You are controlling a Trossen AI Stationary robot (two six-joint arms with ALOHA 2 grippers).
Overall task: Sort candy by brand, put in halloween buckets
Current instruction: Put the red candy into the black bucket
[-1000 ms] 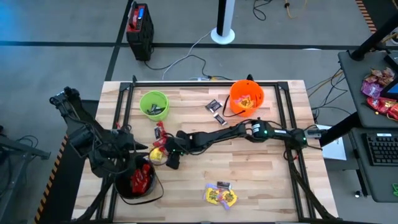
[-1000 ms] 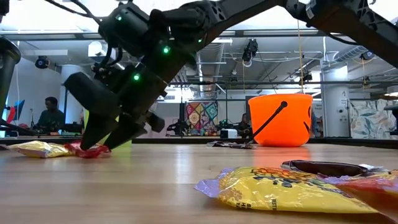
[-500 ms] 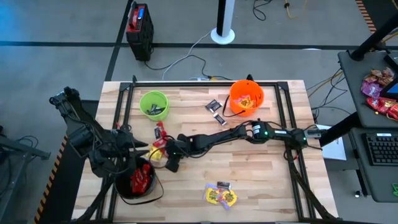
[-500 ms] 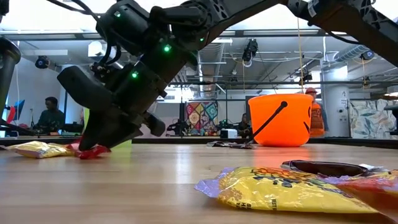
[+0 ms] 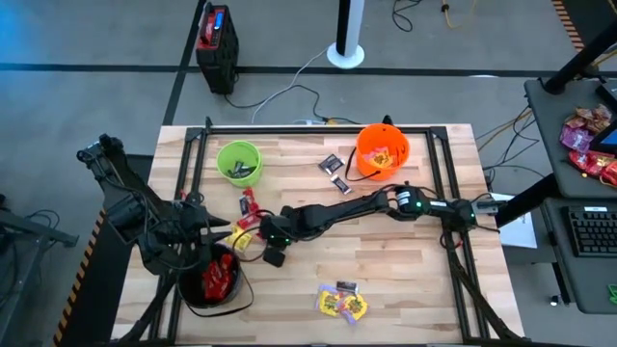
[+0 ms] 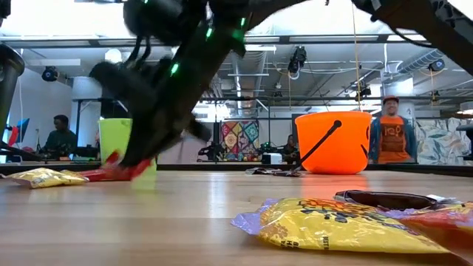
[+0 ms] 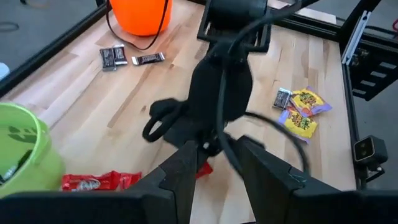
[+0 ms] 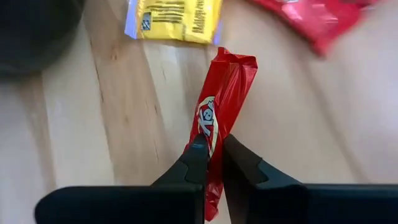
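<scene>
My right gripper (image 8: 211, 144) reaches across from the table's right and is shut on a red candy (image 8: 225, 87) at the table's left middle (image 5: 254, 231). A yellow candy (image 8: 174, 18) and another red candy (image 5: 249, 204) lie flat on the wood beside it. The lime green bucket (image 5: 239, 162) stands at the far left and the orange bucket (image 5: 383, 151) at the far middle. The black bucket (image 5: 193, 294) at the near left holds red candies. My left gripper (image 7: 217, 180) hangs above the black bucket, open with nothing between its fingers. My right gripper pinches the red candy between its two fingers, across its width at about mid-length (image 8: 207, 124), where the wrapper is squeezed narrow. The fingers come slanting down from the table's right. In the low view the candy (image 6: 111, 171) slants just above the wood; I cannot tell whether its low end touches.
Three dark candies (image 5: 334, 172) lie near the orange bucket. A cluster of yellow candies (image 5: 342, 302) lies at the near middle. A black frame rail (image 5: 318, 130) runs round the table. People stand in the room beyond the table.
My right gripper has shut on the red candy, then risen a little and drawn slightly toward the table's right. The candy's gripped part has come up off the wood with it.
</scene>
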